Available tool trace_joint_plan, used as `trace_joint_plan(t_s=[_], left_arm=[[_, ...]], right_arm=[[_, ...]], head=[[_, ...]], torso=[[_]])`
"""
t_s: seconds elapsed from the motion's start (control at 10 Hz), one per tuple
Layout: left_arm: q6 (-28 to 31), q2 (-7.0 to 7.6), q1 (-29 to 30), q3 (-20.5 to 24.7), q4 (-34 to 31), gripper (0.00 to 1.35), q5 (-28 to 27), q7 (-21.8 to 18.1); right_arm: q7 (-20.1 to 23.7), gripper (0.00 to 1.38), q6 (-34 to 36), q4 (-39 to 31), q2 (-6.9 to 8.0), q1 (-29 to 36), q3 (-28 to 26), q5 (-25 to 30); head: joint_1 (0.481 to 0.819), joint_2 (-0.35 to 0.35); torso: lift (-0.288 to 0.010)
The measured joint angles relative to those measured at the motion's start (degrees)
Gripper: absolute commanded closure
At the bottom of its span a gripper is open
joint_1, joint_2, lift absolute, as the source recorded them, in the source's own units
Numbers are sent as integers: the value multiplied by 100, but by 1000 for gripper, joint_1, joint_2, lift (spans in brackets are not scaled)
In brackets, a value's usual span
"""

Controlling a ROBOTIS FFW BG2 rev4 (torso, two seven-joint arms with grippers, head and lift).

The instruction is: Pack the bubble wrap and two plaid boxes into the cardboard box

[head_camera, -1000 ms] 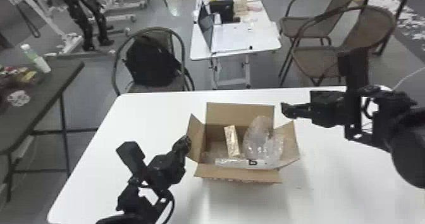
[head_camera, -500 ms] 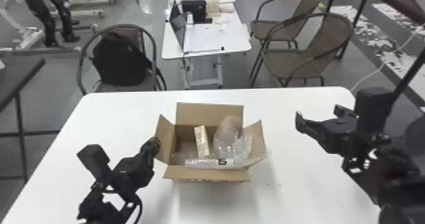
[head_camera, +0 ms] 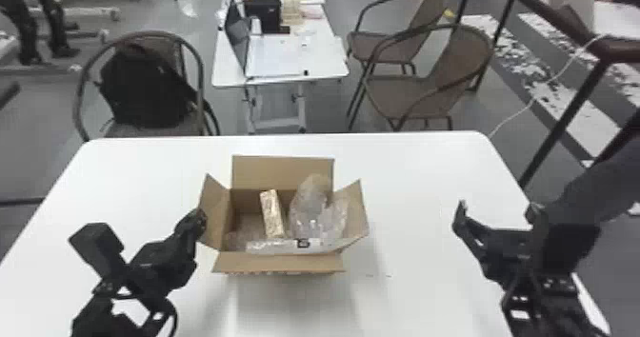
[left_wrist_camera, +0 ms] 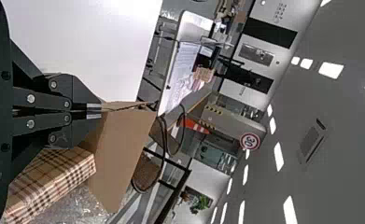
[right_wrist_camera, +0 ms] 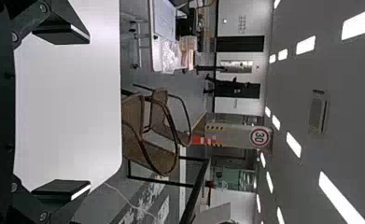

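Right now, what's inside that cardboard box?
The cardboard box holds one visible plaid box and clear bubble wrap beside it. Whatever lies under the bubble wrap is covered, so I can't tell.

the white tabletop [head_camera: 424, 169] has rounded far corners; directly on it stands the open cardboard box [head_camera: 281, 262], its flaps spread outward.
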Motion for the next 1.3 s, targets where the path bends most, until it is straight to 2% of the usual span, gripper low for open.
trace_joint_plan(t_s=[0.3, 0.7, 0.9, 1.1, 1.3], left_arm=[[-9, 0, 13, 1, 0, 1220, 7, 0], [-9, 0, 23, 5, 0, 1220, 18, 0], [-2, 0, 29, 5, 0, 1220, 21, 0], [0, 0, 29, 0, 0, 1220, 26, -3], [-1, 0, 35, -3, 0, 1220, 39, -9]], right_arm=[[-419, 193, -763, 509, 25, 313, -283, -17], [-451, 193, -1274, 1384, 110, 271, -797, -398], [-423, 193, -1380, 1988, 107, -23, -975, -572], [-121, 193, -1427, 2735, 88, -531, -1182, -622], [-1, 193, -1489, 3308, 21, -888, -1278, -638]], head=[[695, -87], [695, -153], [695, -175], [695, -192], [695, -205]], torso=[[-39], [-39], [-39], [-39], [-39]])
